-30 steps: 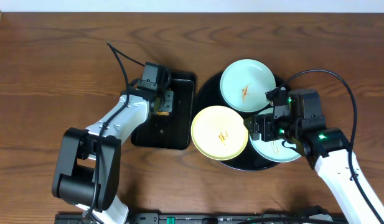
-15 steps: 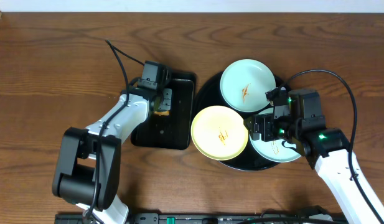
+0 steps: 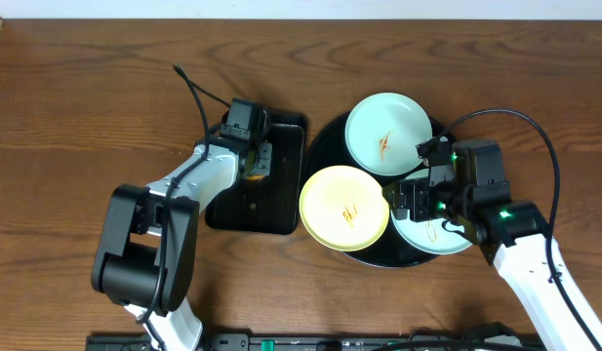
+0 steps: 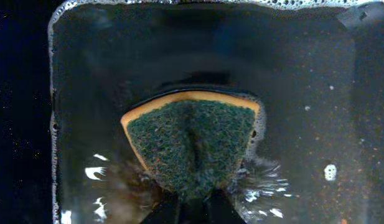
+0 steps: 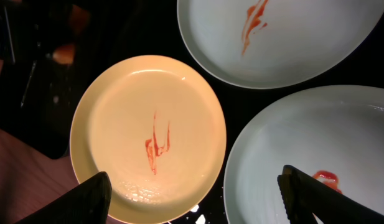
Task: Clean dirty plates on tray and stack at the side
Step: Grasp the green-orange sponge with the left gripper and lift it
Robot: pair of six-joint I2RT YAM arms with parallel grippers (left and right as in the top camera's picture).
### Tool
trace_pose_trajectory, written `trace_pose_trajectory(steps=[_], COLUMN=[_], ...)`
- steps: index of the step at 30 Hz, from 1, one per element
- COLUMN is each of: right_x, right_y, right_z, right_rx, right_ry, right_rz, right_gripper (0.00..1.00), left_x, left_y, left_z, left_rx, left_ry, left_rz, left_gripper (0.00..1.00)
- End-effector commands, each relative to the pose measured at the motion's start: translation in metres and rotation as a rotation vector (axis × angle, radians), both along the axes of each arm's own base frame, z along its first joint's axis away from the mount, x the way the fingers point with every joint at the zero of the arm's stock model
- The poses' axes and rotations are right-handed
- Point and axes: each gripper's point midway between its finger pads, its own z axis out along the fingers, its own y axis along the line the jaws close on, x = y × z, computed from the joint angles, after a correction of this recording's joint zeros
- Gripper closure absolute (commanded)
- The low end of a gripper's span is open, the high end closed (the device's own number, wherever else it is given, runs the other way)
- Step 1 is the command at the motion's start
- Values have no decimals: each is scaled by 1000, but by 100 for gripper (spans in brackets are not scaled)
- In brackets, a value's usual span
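Resting on the glossy round black tray (image 3: 322, 146), three smooth plastic plates, each red-smeared: yellow plate (image 3: 344, 207) nearest, mint plate (image 5: 341, 143) beside it under the spread right tool (image 5: 195, 186), second mint plate (image 3: 388, 120) farthest. Left tool (image 4: 192, 204) pinches a folded green scouring sponge (image 4: 192, 143) in the soapy rectangular tray (image 3: 252, 210). Brown wood-grain surface (image 3: 86, 97).

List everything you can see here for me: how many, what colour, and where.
table: one, brown wood, under everything.
round tray: one, glossy black, right of centre.
far plate: one, mint-white, red smear, round tray's far side.
near plate: one, mint-white, red smear, round tray's right side.
yellow plate: one, pale yellow, red smear, round tray's left edge.
rectangular tray: one, black, soapy water inside, left of round tray.
sponge: one, green on yellow, in rectangular tray.
left tool: one, black, pinching the sponge.
right tool: one, black, open above the plates.
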Motion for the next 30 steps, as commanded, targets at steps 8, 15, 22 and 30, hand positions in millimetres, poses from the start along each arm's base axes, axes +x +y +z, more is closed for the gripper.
trace_pose_trajectory(steps=[8,15,22,30], right_x=[2,3,1,-1], right_y=[4,4,4,3], right_z=[2,3,2,0], right_rx=[8,8,7,5], right_ry=[7,5,13,23], right_rz=[1,2,1,1], right_gripper=[18,17,17,18], left_x=[6,-7,-15,-19], left_y=[-2,-13,-11,-10], left_z=[76,53,9,-8], left_rx=[-48,-108,-80,-69], left_ry=[-145,-61,50,93], left_rz=[20,-2,9,11], left_gripper=[92,92,92,92])
